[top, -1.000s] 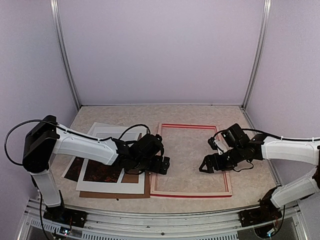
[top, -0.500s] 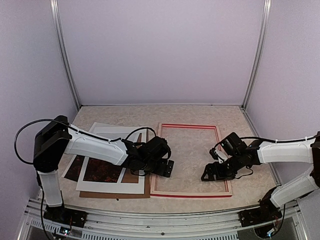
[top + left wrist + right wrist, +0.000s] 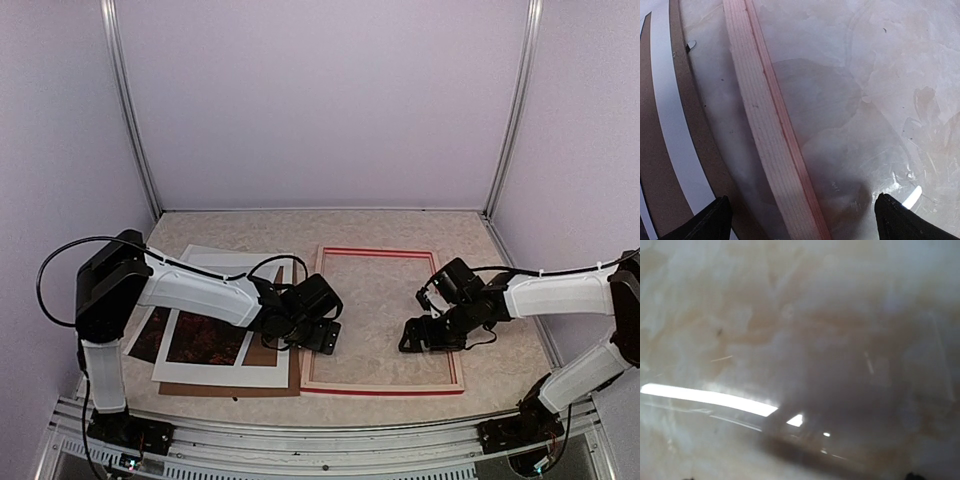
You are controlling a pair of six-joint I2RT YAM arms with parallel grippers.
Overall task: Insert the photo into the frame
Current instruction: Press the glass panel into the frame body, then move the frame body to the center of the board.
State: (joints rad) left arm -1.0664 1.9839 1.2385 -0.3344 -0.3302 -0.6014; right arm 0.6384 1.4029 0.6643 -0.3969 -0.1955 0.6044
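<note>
Pale lilac walls close in a marbled beige table [image 3: 400, 225], and the frame [image 3: 380, 389] lies flat on it at lower centre, pale back upward. The photo [image 3: 205, 342] lies at lower left, outside the frame, showing through the window of a white mat board [image 3: 225, 373] on a brown backing board [image 3: 228, 390]. The left gripper [image 3: 324, 336] hangs over the frame's left rail with its jaws spread wide, one finger either side of the wood in the wrist view. The right gripper [image 3: 412, 338], also spread and holding nothing, hovers low over the glossy area inside the frame toward its right side. The step looks like taking hold of the frame. To do it well, the left arm should come straight down, keep the rail centred, stay off the mat's edge and close squarely. Since a second ago the left arm has leaned further right, the right gripper has sunk, and the frame, mat and photo have not shifted.
</note>
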